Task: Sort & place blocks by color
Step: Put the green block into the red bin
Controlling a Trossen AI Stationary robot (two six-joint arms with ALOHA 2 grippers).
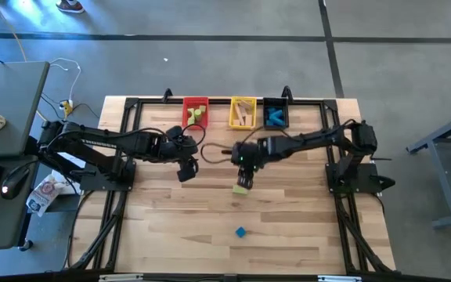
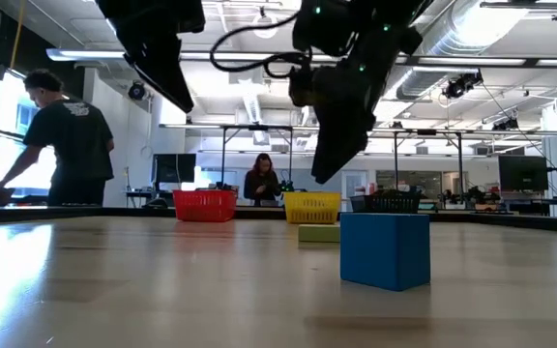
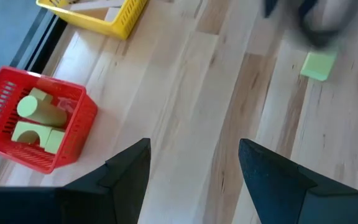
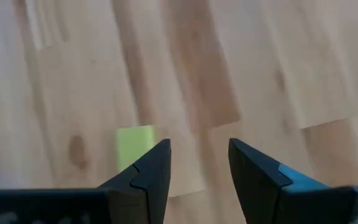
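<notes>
A light green block (image 1: 243,188) lies flat on the table near its middle; it also shows in the low view (image 2: 319,233). My right gripper (image 1: 246,171) hovers open just above it, clear of the table (image 2: 329,174). In the right wrist view the green block (image 4: 135,146) sits beside one finger, outside the gap between the fingers (image 4: 197,162). A blue block (image 1: 241,232) rests nearer the near edge (image 2: 385,249). My left gripper (image 1: 186,171) is open and raised over bare wood (image 3: 191,168), left of the green block (image 3: 319,65).
Three bins stand along the far edge: a red bin (image 1: 196,112) with green blocks inside (image 3: 36,118), a yellow bin (image 1: 243,112) with tan pieces, and a black bin (image 1: 276,114) with blue pieces. People show in the room beyond the table (image 2: 66,145).
</notes>
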